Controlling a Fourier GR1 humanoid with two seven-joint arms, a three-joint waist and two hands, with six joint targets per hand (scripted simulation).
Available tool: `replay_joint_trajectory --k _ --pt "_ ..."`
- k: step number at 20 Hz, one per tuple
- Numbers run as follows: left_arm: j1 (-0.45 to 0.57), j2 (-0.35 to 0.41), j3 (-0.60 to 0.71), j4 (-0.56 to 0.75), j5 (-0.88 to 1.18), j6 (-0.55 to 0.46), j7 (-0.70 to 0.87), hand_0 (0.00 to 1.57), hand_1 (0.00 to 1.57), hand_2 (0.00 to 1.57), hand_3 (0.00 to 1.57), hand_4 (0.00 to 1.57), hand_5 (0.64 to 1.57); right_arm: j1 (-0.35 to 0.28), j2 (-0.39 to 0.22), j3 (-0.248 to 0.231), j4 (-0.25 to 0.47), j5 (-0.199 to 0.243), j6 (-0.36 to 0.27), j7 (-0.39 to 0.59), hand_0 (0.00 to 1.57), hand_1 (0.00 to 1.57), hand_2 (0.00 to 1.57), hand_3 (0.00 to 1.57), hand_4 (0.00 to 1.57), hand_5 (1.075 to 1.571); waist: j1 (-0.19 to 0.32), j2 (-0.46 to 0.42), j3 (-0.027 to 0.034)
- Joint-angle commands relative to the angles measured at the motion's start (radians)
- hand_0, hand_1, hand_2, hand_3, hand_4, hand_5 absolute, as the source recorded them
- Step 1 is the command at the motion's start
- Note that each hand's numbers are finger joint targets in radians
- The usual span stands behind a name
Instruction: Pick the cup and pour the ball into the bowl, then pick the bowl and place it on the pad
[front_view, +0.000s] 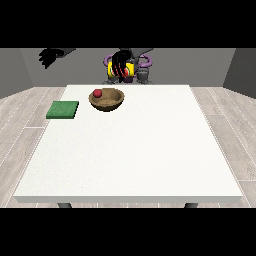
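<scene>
A: Sitting near the far edge of the white table (150, 150), the brown bowl (106, 99) is holding the red ball (97, 93), which is resting against the bowl's left inner side. The green pad (63, 110) is lying just left of the bowl, apart from it, close to the table's left edge.

B: Room to move?

A: Bare tabletop is stretching across the whole near half & the right side. Not seeing a cup anywhere on the table.

B: Hands?

A: The hand at the view's left (49, 57) is hanging high, beyond the table's far-left corner, fingers spread & drooping, holding nothing, touching nothing. The hand at the view's right (120, 65) is hanging above & behind the bowl, in front of the robot's torso, fingers pointing down. Can't tell whether they're curled or gripping anything; the dark shape is blending w/ the body behind.
</scene>
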Motion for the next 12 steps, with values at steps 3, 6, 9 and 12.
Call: replay_joint_trajectory --k 3,6,9,12 --pt "0.153 0.073 0.139 -0.102 0.138 0.214 -0.102 0.00 0.00 1.57 1.19 1.14 1.557 0.053 0.016 0.004 -0.030 0.019 -0.035 0.006 0.00 0.00 0.00 0.00 0.71 1.565 0.052 0.015 -0.0021" --pt "0.194 0.071 0.257 -0.183 0.277 0.353 -0.185 1.02 1.02 1.55 1.22 1.23 1.563 0.027 0.045 0.002 -0.031 -0.002 -0.060 0.032 0.00 0.00 0.00 0.00 0.71 1.570 0.091 0.075 -0.0054" --pt "0.218 0.017 0.388 -0.297 0.486 0.433 -0.287 0.97 0.97 0.93 0.58 1.24 1.571 0.027 0.072 0.018 -0.032 0.006 -0.070 0.026 0.00 0.00 0.00 0.00 0.71 1.570 0.124 0.133 -0.0130" --pt "0.205 -0.021 0.489 -0.447 0.742 0.427 -0.331 0.00 0.00 0.00 0.00 0.70 1.556 0.005 0.096 0.029 -0.031 0.015 -0.100 0.031 0.00 0.00 0.00 0.00 0.70 1.569 0.138 0.158 -0.0209"
